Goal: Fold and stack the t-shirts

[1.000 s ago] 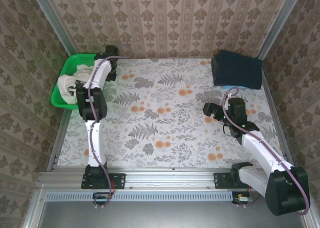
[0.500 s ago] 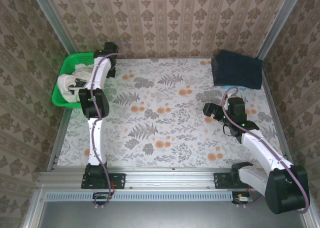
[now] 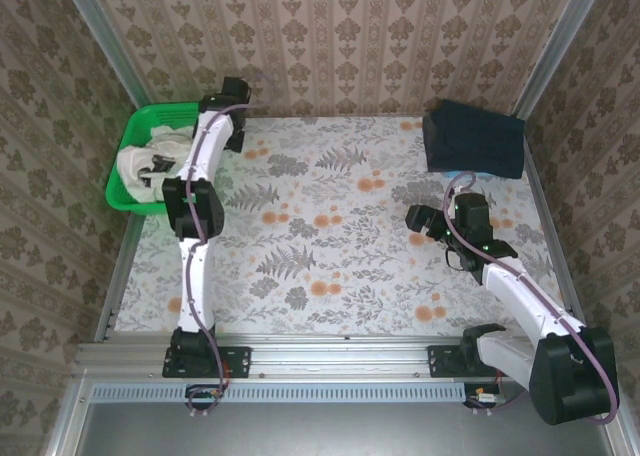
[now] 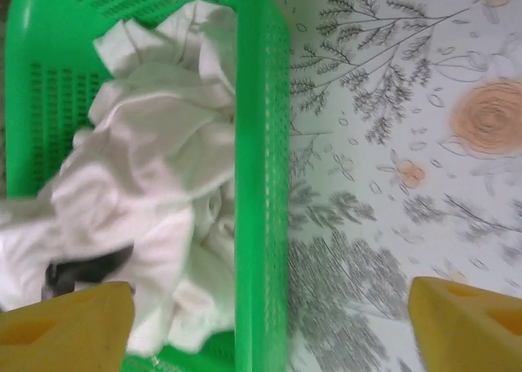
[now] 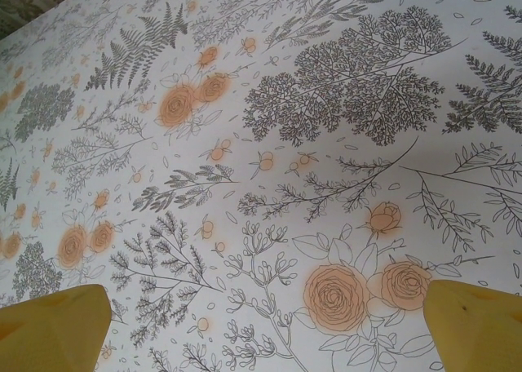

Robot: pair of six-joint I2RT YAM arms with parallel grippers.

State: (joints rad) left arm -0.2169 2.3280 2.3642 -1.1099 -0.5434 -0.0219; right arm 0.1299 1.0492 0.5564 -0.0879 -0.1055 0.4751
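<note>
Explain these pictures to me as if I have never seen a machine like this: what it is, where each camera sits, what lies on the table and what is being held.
These are two robot arms bolted side by side at the near edge of a table covered with a flowered cloth. The top picture is taken from above and behind them. The other two come from small cameras on the wrists, and the yellow wedges at their bottom corners are each arm's own jaws.

The left gripper hangs over the rim of a green mesh basket at the far left corner. Crumpled off-white t-shirts lie in the basket. The jaws stand wide apart and hold nothing.

The right gripper hangs over bare cloth, jaws open, also holding nothing.

At the far right sits a dark blue bundle; it is a stack of folded shirts.

Some shirts are folded and stacked already.
</note>
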